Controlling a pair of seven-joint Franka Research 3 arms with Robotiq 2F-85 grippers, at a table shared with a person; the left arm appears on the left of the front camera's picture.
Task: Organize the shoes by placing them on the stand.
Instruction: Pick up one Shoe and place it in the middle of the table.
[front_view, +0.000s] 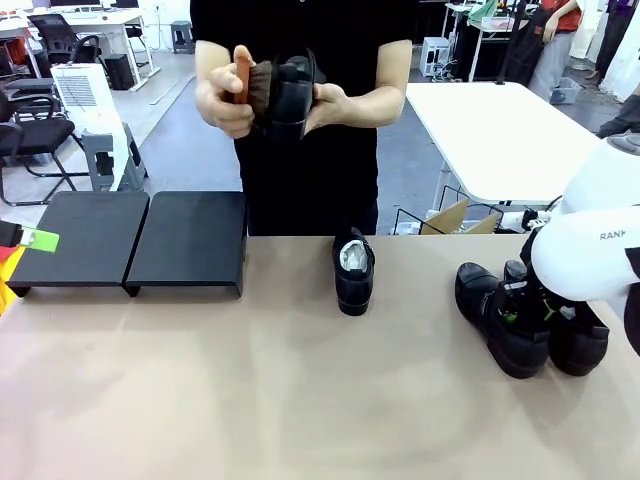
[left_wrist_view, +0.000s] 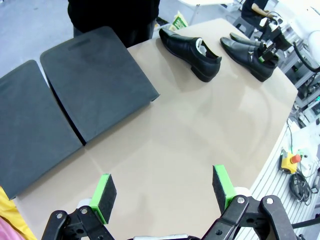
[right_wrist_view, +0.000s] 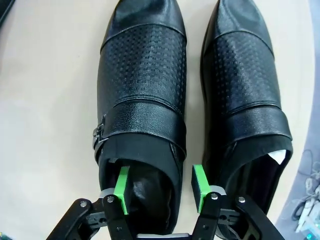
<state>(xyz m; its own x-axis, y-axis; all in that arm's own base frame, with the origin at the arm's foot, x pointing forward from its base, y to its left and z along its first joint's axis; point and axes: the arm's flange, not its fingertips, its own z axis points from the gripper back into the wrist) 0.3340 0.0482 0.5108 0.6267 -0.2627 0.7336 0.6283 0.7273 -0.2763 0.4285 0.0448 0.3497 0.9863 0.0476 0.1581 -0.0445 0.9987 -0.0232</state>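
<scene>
Right now the shoe (right_wrist_view: 142, 100) we are after lies in a pair at about four o'clock on the table (front_view: 250, 400), with its mate (right_wrist_view: 245, 90) just beside it. The right claw (right_wrist_view: 161, 182) is partly open and straddles the shoe's collar. One pad (right_wrist_view: 121, 187) is down inside the opening and the other is in the gap between the two shoes. We see no firm pinch, so we judge that nothing is held yet. To do this well, we should sink deep enough to catch the side wall rather than just its rim. We should close squarely so the glossy leather does not slip, keep the outer pad from dragging the mate, and lift straight up before swinging across. The stand (front_view: 130, 240) sits bare at ten o'clock, well apart, so a level carry matters. A lone shoe (front_view: 353, 272) rests near twelve o'clock at the far edge, and beyond it a person (front_view: 300, 170) brushes another shoe (front_view: 292, 90) in hand. The left claw (left_wrist_view: 164, 192) hangs wide open and empty over the table near the stand.
</scene>
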